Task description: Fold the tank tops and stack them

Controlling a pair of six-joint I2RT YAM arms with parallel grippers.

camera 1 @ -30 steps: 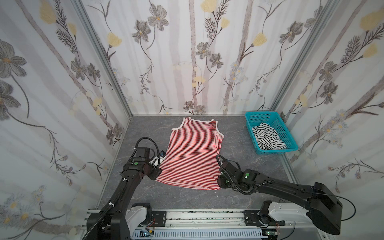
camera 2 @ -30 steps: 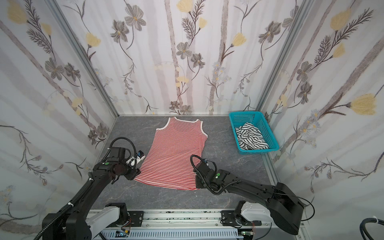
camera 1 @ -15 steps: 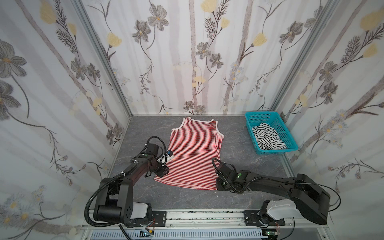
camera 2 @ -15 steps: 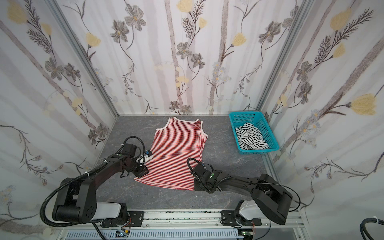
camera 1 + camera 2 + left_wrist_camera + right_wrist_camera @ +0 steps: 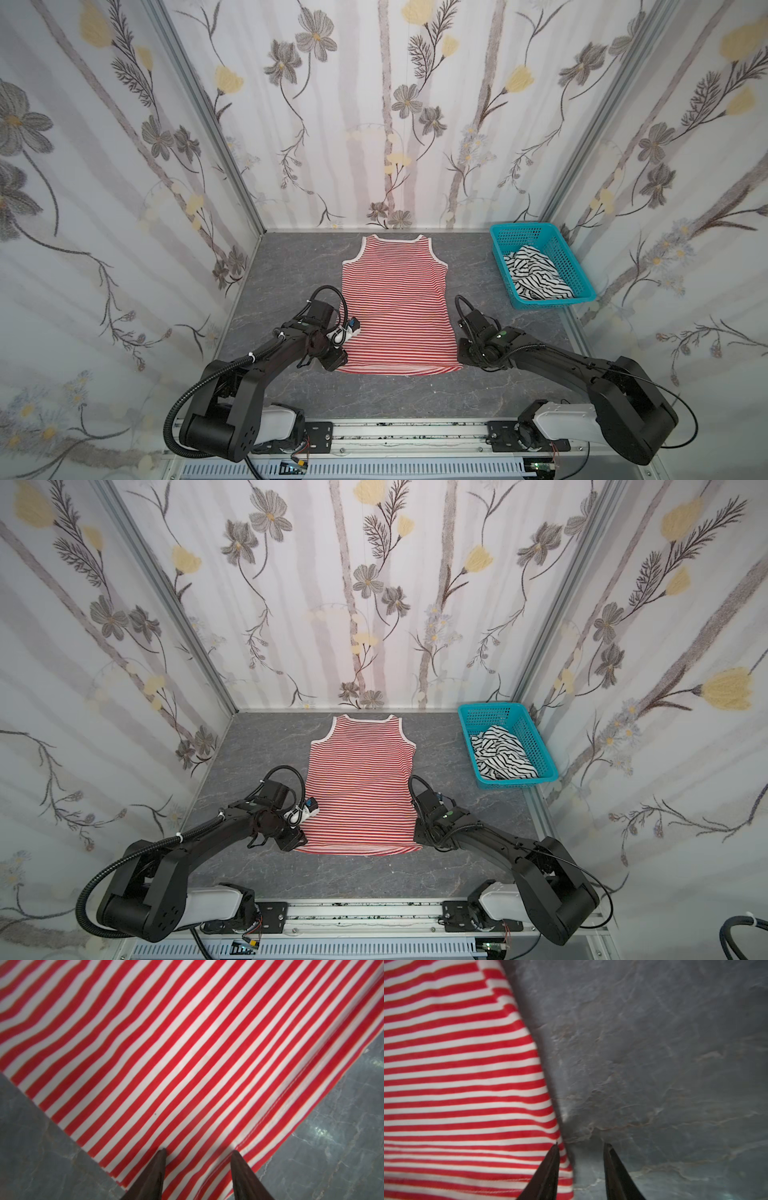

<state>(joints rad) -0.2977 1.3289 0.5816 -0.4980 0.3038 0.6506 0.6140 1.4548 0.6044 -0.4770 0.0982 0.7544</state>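
red-striped tank top (image 5: pixel 395 307): runs 12-to-6, hem at 6
left jaws: apart, on its 7 o'clock corner
right jaws: apart, straddling 5 o'clock edge

The red-and-white tank top (image 5: pixel 395 307) lies flat on the tabletop (image 5: pixel 291 266), with the left gripper (image 5: pixel 337 360) and right gripper (image 5: pixel 462 353) at its near hem corners. The black-and-white tank top (image 5: pixel 536 278) lies crumpled in the teal basket (image 5: pixel 519 237) at the far right corner.

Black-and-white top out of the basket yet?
No: in both top views the black-and-white top lies crumpled inside the basket.
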